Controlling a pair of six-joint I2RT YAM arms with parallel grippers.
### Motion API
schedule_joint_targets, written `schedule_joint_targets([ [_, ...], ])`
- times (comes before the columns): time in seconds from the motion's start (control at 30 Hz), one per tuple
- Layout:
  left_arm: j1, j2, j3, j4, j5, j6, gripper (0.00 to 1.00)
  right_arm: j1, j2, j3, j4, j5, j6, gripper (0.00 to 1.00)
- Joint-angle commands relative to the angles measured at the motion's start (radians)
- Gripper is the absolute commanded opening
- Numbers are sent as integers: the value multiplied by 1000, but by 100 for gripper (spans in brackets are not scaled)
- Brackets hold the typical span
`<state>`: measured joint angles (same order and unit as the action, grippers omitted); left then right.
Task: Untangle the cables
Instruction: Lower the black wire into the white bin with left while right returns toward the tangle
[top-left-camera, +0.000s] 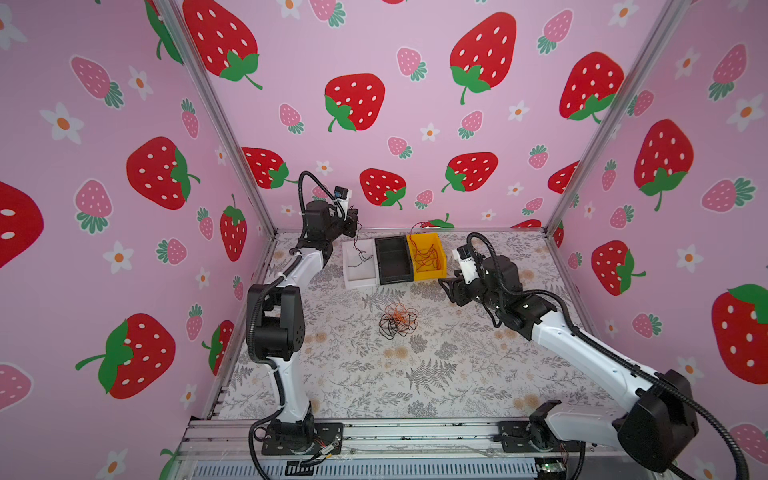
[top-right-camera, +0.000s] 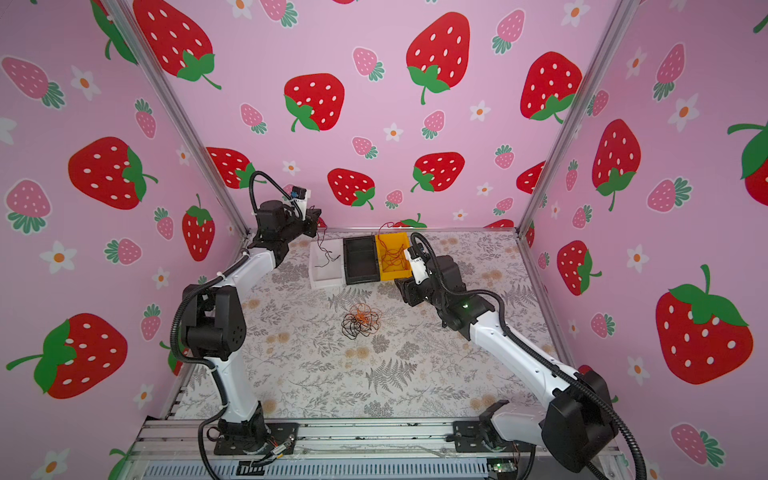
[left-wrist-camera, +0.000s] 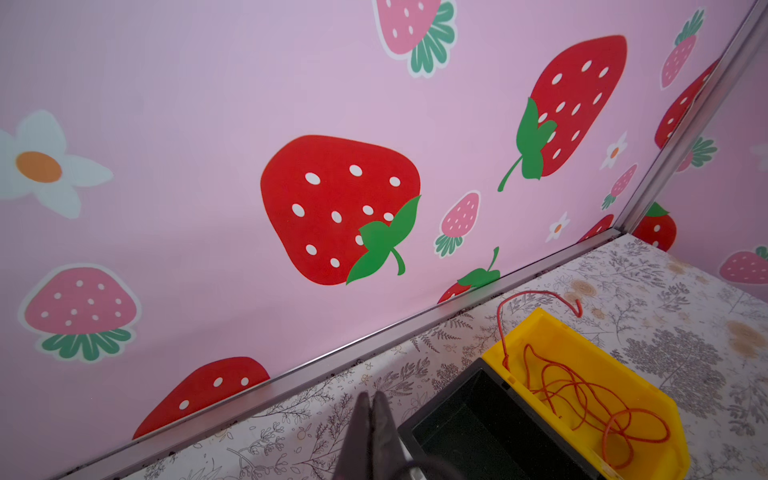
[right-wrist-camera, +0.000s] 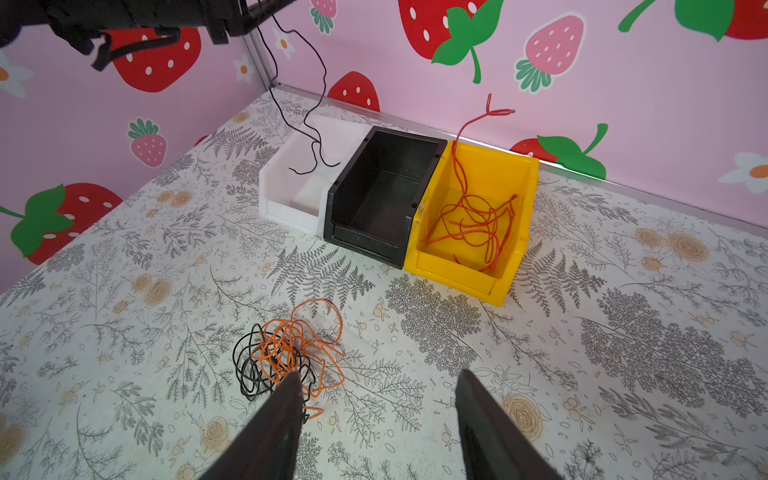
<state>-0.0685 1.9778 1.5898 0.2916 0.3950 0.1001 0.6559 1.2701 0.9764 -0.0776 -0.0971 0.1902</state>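
Three bins are sitting in a row by the back wall. The yellow bin (right-wrist-camera: 457, 272) is holding a loose red cable (right-wrist-camera: 469, 224), one end poking up over its rim. The black bin (right-wrist-camera: 370, 245) is showing just bare floor. A black cable (right-wrist-camera: 318, 143) is dangling into the white bin (right-wrist-camera: 282, 208) from the left gripper (left-wrist-camera: 370, 401), which is pinching it tight. A black-and-orange tangle (right-wrist-camera: 286, 357) is lying on the table (right-wrist-camera: 623, 332), near the right gripper (right-wrist-camera: 379, 376) hovering with jaws spread. The left wrist view is catching only the black and yellow bins.
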Motion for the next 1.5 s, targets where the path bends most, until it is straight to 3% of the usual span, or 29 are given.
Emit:
schedule_joint_targets([
  [0.0, 12, 19, 55, 59, 31, -13, 0, -5, 22, 37, -18, -1, 18, 61],
  [0.27, 16, 67, 53, 86, 62, -25, 0, -4, 40, 54, -31, 12, 23, 61],
  [0.73, 12, 39, -142, 126, 92, -22, 0, -4, 43, -2, 19, -9, 69, 61],
  [1.27, -8, 78, -172, 46, -2, 12, 0, -4, -48, -113, 71, 3, 95, 61],
  [1.4, -14, 79, -179, 28, -30, 34, 5, -4, -70, -127, 67, 11, 96, 61],
  [1.43, -14, 76, -181, 25, -37, 39, 14, -4, -74, -128, 62, 13, 97, 61],
  [1.47, -14, 75, -182, 20, -39, 42, 16, -5, -80, -129, 57, 16, 96, 61],
])
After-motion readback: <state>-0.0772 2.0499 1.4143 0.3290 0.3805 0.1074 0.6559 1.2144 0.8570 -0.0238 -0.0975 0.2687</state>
